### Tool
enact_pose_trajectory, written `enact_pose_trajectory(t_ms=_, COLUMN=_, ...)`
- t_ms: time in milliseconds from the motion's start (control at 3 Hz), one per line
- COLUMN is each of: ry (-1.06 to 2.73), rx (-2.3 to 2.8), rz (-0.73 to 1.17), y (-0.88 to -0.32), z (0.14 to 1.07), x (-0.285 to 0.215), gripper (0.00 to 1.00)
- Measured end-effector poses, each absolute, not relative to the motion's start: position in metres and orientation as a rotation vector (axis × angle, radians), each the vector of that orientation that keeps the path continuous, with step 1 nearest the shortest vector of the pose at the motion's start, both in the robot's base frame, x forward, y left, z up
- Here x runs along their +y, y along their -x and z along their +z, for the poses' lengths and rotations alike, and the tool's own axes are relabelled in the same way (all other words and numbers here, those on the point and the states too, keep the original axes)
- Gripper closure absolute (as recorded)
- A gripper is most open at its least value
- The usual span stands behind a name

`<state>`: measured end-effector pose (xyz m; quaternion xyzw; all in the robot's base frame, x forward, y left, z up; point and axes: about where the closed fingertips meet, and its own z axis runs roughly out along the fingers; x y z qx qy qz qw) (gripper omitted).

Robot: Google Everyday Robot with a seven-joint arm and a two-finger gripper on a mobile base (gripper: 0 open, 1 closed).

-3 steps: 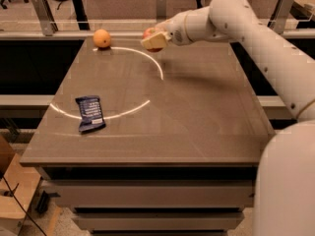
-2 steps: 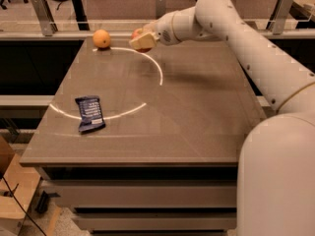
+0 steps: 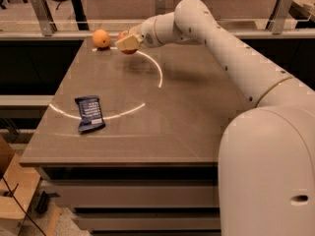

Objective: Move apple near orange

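Apple (image 3: 129, 50) status first: it is clamped in the gripper (image 3: 127, 42), so not delivered yet. Nearest the camera and far from the orange (image 3: 101, 38) is the robot's white body (image 3: 268, 176), at the table's (image 3: 187, 132) front right corner. Next in, well toward the front from the orange, a dark blue snack packet (image 3: 90, 114) lies flat on the top. It is nowhere near the drop zone, so no conflict. Between packet and orange the surface carries only bright curved light streaks (image 3: 158, 73), which are not obstacles. The arm (image 3: 221, 48) reaches across from the right side toward the orange. Its pincer grasps the apple just beside the orange, close but apart, with a visible gap between the two fruits. I can't tell for sure whether the apple rests on the top or hangs slightly above it; the shadow suggests slightly above. My read is that the carry is basically done. What's left is to lower, let go and back off. Edge check: the orange sits near the table's far edge and near its left corner, so a roll off the back is the risk. A nudge on release could also knock the orange. Open room lies toward the front and right of the orange, so retreat that way. Beyond the orange, past the edge, a railing with posts (image 3: 42, 14) runs across.
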<state>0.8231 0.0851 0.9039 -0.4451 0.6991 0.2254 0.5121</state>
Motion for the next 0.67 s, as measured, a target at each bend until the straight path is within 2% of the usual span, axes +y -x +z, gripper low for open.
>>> enact_pose_trajectory(t_ms=333, ry=1.002, rx=1.692, rz=0.551, y=-0.840, z=0.896, x=0.102, gripper=1.00)
enact_pose_trajectory(t_ms=667, ry=0.938, rx=1.713, rz=0.564, y=-0.857, z=0.887, x=0.108, gripper=0.82)
